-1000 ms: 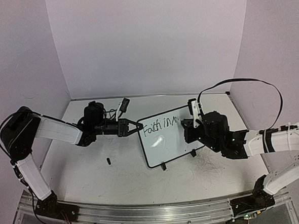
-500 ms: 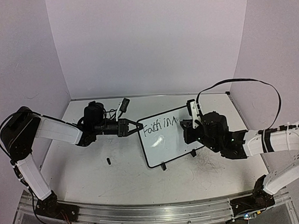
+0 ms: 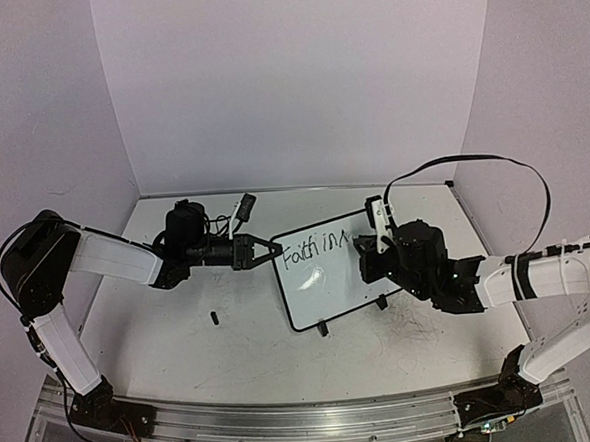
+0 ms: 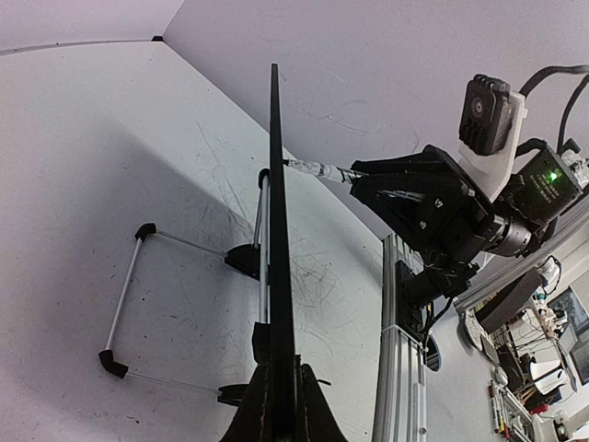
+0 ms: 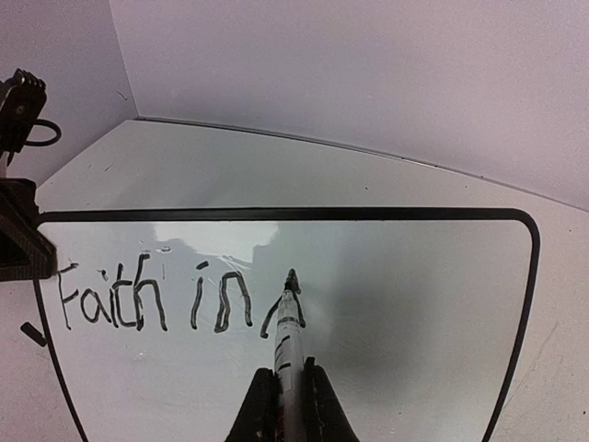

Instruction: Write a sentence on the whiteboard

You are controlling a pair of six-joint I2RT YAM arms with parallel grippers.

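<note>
R arm (image 3: 539,278) low, elbow bent, marker (image 5: 287,322) on whiteboard (image 3: 331,291)

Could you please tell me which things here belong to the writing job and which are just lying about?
Job: whiteboard; sentence, reading "Faith in"; marker, held in right gripper; left gripper, clamped on the board's edge.
Lying about: small black piece on the table, left of the board; desk clutter past the table's end.

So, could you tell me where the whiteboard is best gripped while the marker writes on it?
On the thin left frame edge of the whiteboard, from the left, jaws pinching front and back, as the left gripper does. It stands propped, and that edge is clear of the marker.
</note>
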